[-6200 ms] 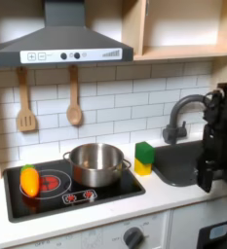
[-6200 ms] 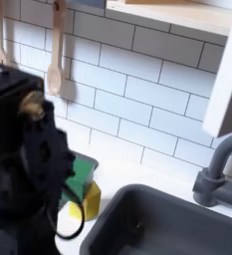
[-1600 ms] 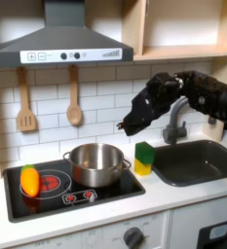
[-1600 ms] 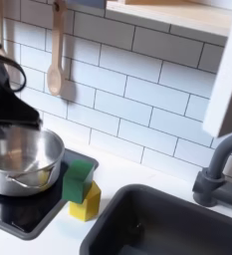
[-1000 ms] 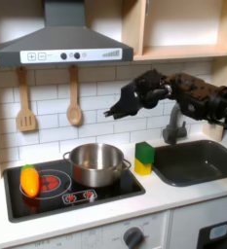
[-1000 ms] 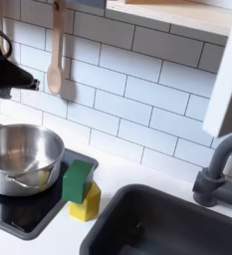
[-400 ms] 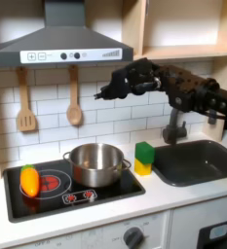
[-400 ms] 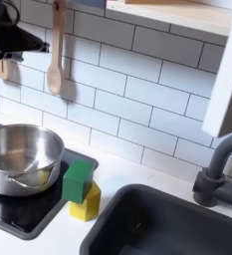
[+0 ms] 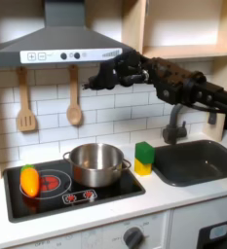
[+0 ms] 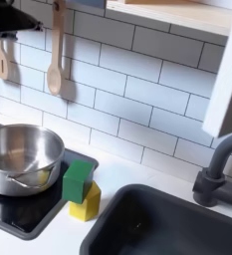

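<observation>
Our pincer (image 9: 94, 81) hangs high beside the wooden spoon (image 9: 74, 105) on the tiled wall in the first exterior view, holding nothing; we cannot tell its spread. Below sit the steel pot (image 9: 95, 162) and green and yellow blocks (image 9: 144, 157).

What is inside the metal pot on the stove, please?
In the second exterior view the metal pot looks empty: only its shiny inner wall and part of the bottom show. In the first exterior view, the near rim hides its bottom.
</observation>
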### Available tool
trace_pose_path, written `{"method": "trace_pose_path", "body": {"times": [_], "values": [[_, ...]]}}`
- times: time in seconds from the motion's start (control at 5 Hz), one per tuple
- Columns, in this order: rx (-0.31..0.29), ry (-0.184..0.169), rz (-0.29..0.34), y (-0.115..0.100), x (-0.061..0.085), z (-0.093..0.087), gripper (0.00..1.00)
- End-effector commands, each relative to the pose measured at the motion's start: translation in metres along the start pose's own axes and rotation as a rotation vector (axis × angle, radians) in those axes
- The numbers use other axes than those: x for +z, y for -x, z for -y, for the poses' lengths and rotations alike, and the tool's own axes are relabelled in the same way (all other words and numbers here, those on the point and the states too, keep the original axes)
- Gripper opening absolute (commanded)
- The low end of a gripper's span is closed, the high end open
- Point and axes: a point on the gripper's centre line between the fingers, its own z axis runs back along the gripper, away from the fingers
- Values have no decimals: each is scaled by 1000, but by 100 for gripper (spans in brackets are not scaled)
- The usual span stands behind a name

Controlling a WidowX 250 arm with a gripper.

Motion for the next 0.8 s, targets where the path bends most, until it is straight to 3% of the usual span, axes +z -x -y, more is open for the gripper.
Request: {"method": "trace_pose_path", "body": {"times": [0.0,0.6], "values": [[18,-4,34,-12,2,-7,0],[19,21,83,-27,0,-2,0]]}}
